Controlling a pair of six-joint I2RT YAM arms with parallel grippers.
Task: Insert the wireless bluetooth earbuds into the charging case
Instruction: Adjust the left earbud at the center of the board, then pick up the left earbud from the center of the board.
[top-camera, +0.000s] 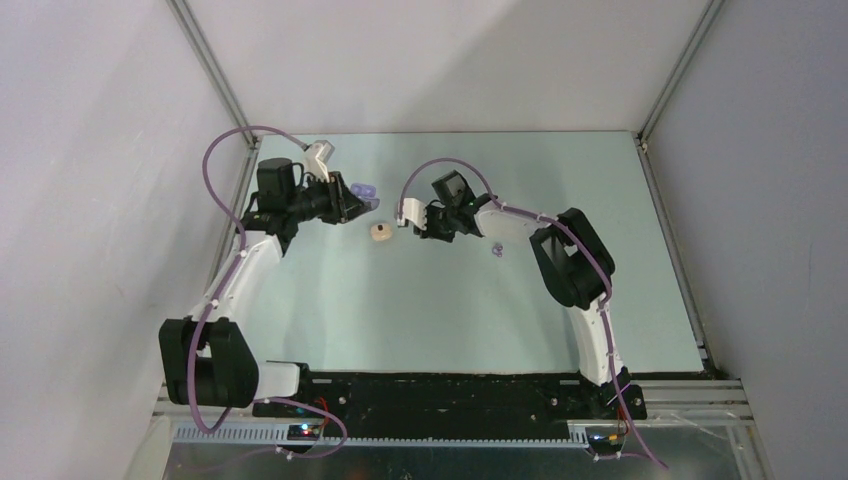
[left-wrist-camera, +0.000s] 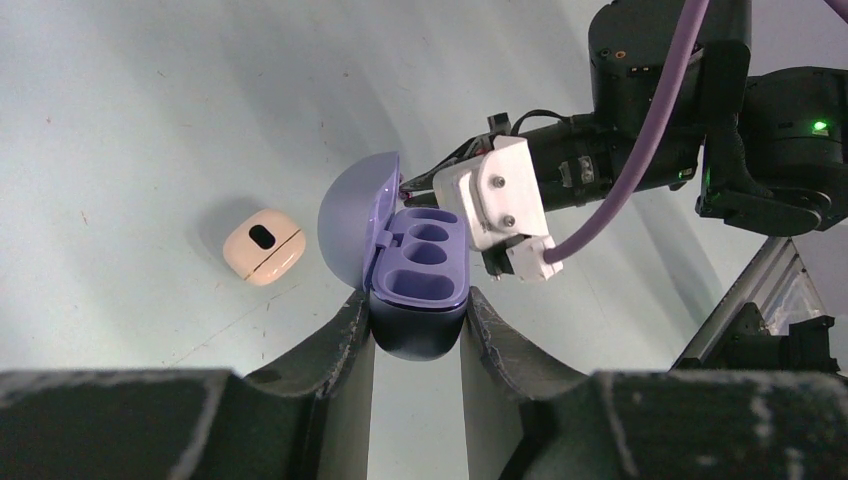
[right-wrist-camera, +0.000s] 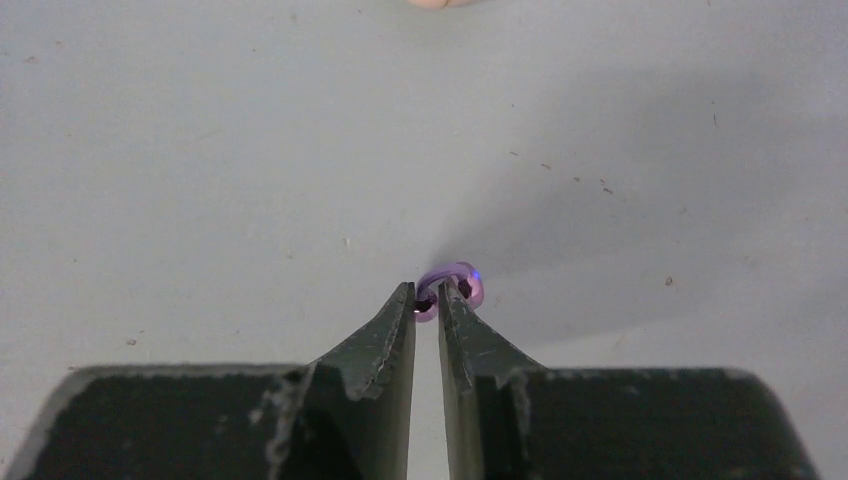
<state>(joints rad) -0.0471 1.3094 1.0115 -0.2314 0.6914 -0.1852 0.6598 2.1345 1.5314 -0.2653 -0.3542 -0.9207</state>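
Observation:
My left gripper is shut on the base of the purple charging case, which it holds with the lid open and both wells empty. In the top view the case sits over the left part of the table, at my left gripper. My right gripper is shut on a tiny purple earbud, pinched at the fingertips. Seen from the left wrist, the tips of my right gripper sit just beyond the open case, by its hinge. Another purple earbud lies on the table under the right arm.
A closed cream case lies on the table nearer me than the purple one, and shows in the top view between the two grippers. Purple cables loop over both arms. White walls enclose the table.

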